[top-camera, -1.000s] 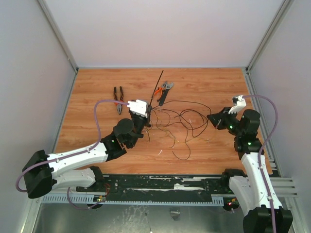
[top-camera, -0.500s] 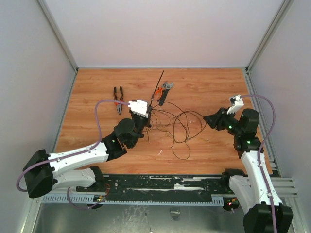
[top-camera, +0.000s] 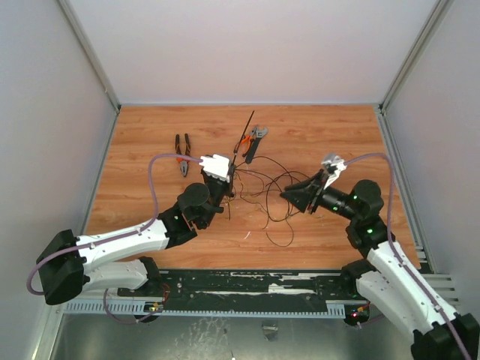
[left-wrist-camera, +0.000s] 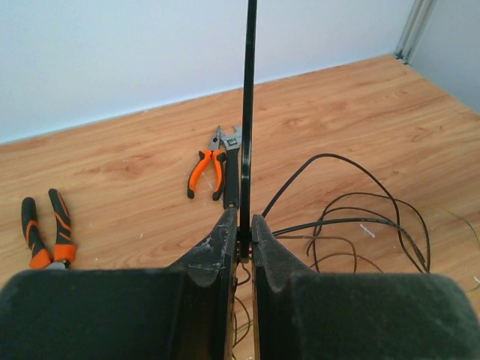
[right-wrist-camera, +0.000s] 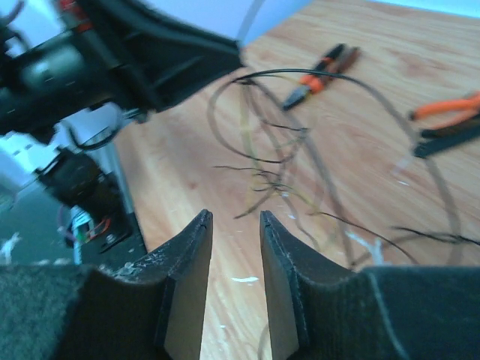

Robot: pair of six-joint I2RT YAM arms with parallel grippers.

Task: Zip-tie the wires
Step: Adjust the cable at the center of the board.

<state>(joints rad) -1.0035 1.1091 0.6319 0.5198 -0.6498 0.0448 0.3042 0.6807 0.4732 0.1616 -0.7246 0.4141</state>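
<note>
The zip tie (left-wrist-camera: 247,112) is a stiff black strip standing straight up out of my left gripper (left-wrist-camera: 240,225), which is shut on its lower end. In the top view the zip tie (top-camera: 247,121) slants away from the left gripper (top-camera: 231,174). The wires (top-camera: 271,196) lie in loose black loops on the wooden floor just right of that gripper; the wires (left-wrist-camera: 360,217) show in the left wrist view too. My right gripper (top-camera: 287,193) hangs open over the right part of the tangle, with nothing between its fingers. Through it, the right gripper (right-wrist-camera: 235,215), I see the wires (right-wrist-camera: 270,142) ahead.
Black-and-orange pliers (top-camera: 182,154) lie at the back left. Orange-handled pliers (top-camera: 244,140) and a wrench (top-camera: 255,139) lie behind the tangle, near the zip tie's tip. Grey walls enclose the wooden floor (top-camera: 337,135) on three sides.
My right arm has swung left from the right side to above the wires, and its jaws have gone from shut to open. The left arm and zip tie have not moved.
</note>
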